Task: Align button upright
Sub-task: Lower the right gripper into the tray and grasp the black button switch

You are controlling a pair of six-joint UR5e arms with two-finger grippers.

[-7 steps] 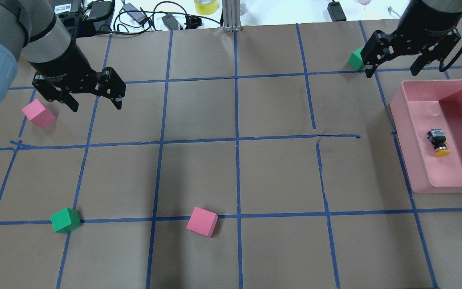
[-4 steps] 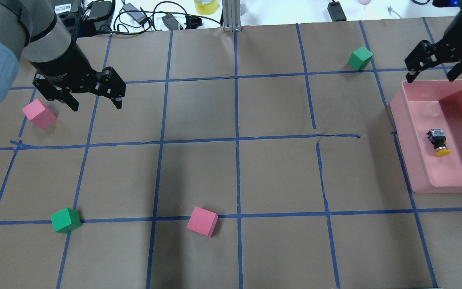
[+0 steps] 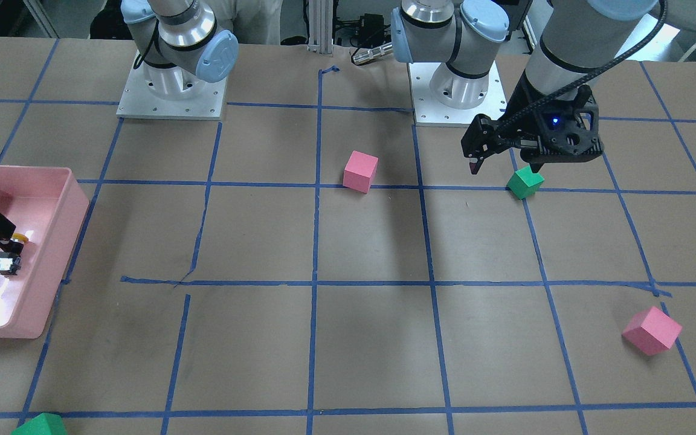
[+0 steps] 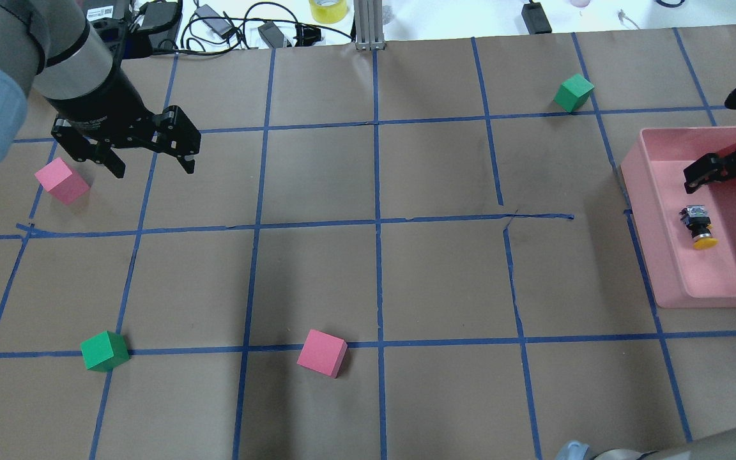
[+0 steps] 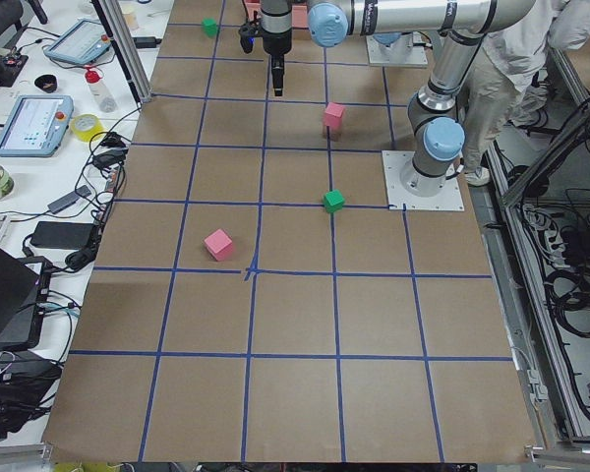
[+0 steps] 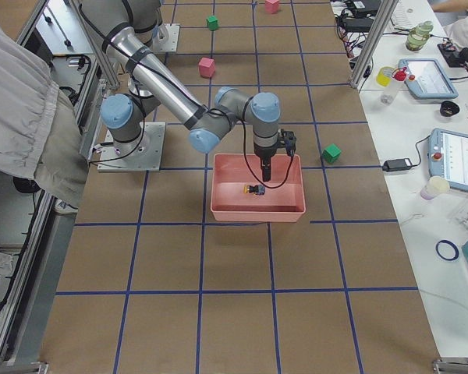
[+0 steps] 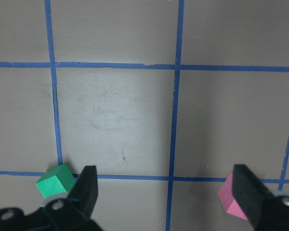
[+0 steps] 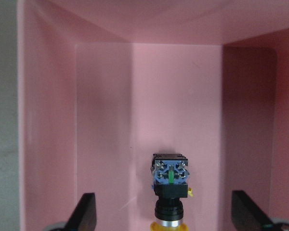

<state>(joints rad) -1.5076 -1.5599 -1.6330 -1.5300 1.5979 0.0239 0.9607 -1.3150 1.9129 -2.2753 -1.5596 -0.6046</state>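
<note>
The button (image 4: pixel 698 227) lies on its side in the pink bin (image 4: pixel 643 211), yellow cap toward the robot, black and blue base away. It also shows in the front view (image 3: pixel 8 255), the right side view (image 6: pixel 255 188) and the right wrist view (image 8: pixel 170 190). My right gripper (image 4: pixel 735 176) is open inside the bin, a little above the button, with its fingers either side of it in the right wrist view (image 8: pixel 166 211). My left gripper (image 4: pixel 153 165) hangs open and empty high over the table; it also shows in the front view (image 3: pixel 505 166) and the left wrist view (image 7: pixel 166 187).
A pink cube (image 4: pixel 61 181) lies at the left. A green cube (image 4: pixel 105 350) and another pink cube (image 4: pixel 322 352) lie near the front edge. A second green cube (image 4: pixel 574 92) is at the back right. Cables (image 4: pixel 214 25) and a tape roll (image 4: pixel 328 9) lie beyond the far edge.
My right gripper has moved right from beside the far green cube and come down into the pink bin over the button. The left arm and the button have not moved.
</note>
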